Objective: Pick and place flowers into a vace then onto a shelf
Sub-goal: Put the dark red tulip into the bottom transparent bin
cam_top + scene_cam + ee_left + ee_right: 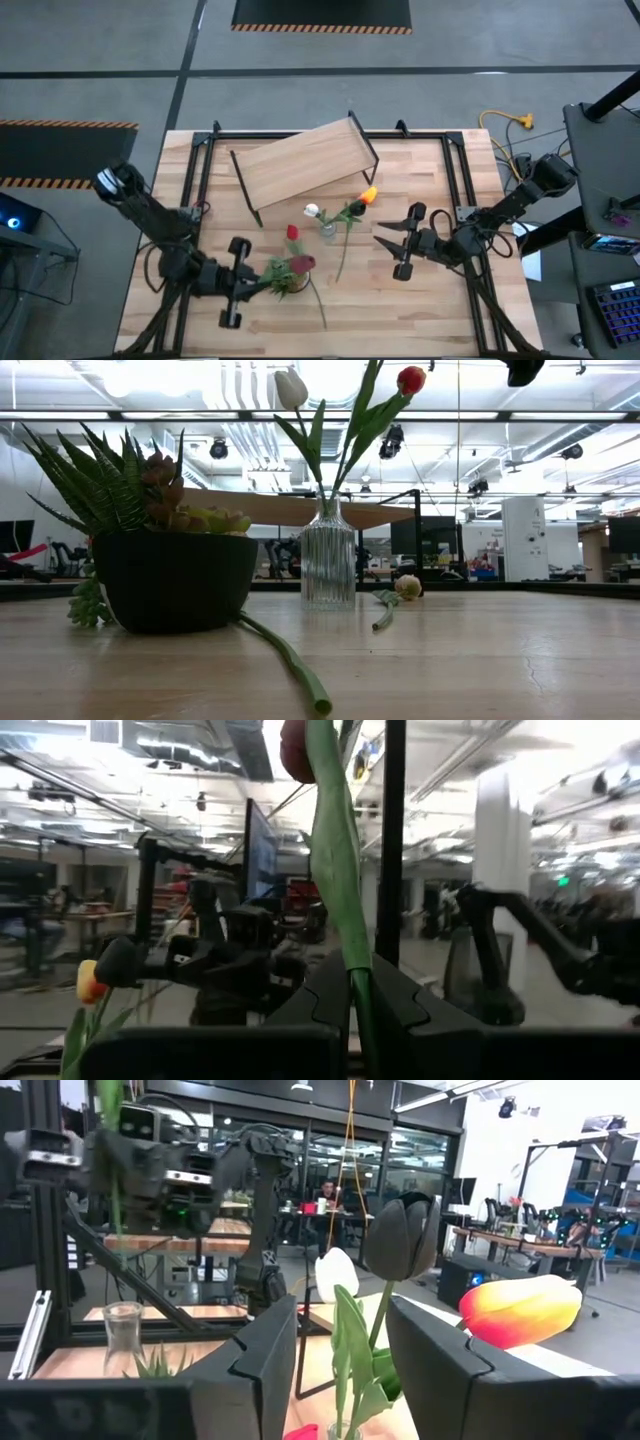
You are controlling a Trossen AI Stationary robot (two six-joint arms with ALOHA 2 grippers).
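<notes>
Since my left hand (258,282) is pressed shut on the green stalk of a red flower (335,850), what matters is where the vase (327,229) lies from it: ahead of the fingers, toward the middle of the table (420,310), past the potted plant (175,580) that sits just beside this hand. The stalk crosses the fingers, so its long axis runs across the hand with the head well clear of the grip. I judge it must be tipped stalk-end down over the vase mouth. The vase is clear ribbed glass, upright between my two hands and near the front of the shelf (300,165); it already holds a white flower (291,388) and a red-headed one (411,379) on long leafy stalks. My right hand (385,242) hangs on the far side of the vase, pointing at it, fingers spread with nothing pinched. An orange-yellow flower (367,196) stands in the vase, head well above the table, and the right hand is the nearer to it. A loose stalk (290,660) lies on the table by the pot.
</notes>
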